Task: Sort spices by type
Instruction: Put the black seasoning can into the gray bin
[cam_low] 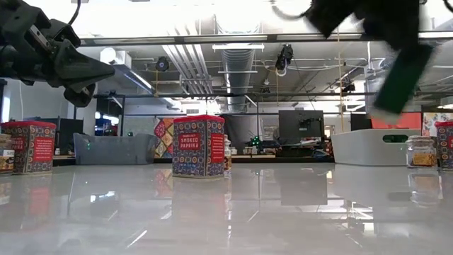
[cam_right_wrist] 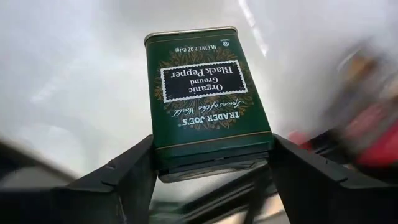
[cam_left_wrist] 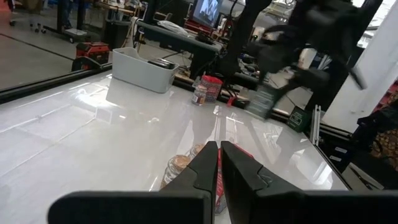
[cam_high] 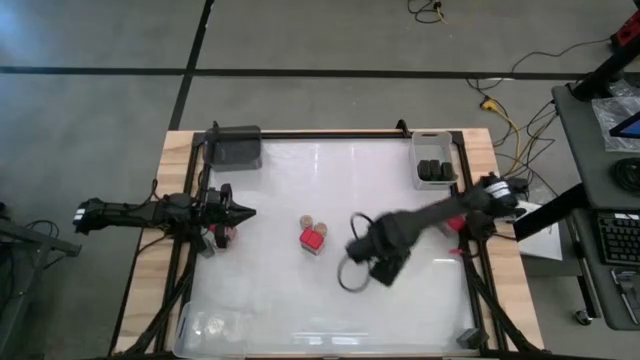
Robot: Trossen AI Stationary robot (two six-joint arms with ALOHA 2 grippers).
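A dark green Black Pepper tin [cam_right_wrist: 205, 93] is in my right gripper [cam_right_wrist: 211, 155], above the table's middle right [cam_high: 385, 266]; in the low view it shows blurred [cam_low: 400, 74]. A red Smoked Paprika tin [cam_high: 313, 240] stands at the centre [cam_low: 198, 145], with two tan-topped jars [cam_high: 314, 224] just behind it. My left gripper [cam_high: 240, 212] hovers shut at the left, pointing at them [cam_left_wrist: 217, 160]. More red tins stand at the left [cam_low: 32, 145] and right [cam_low: 446, 145] edges, and a jar [cam_low: 421, 151] stands at the right. Black tins [cam_high: 434, 170] sit in the white bin. My right gripper pinches the Black Pepper tin by its lid end [cam_right_wrist: 214, 152] between the two fingers [cam_right_wrist: 127, 171], one on each narrow side. The tin is lifted clear of the table and reaches out beyond the fingertips, hanging tilted in the low view.
A grey bin [cam_high: 235, 147] sits at the far left corner, a white bin [cam_high: 420, 150] at the far right corner, and a clear bin [cam_high: 215, 325] at the near left. The glossy white table [cam_high: 300, 310] has a raised black frame around it.
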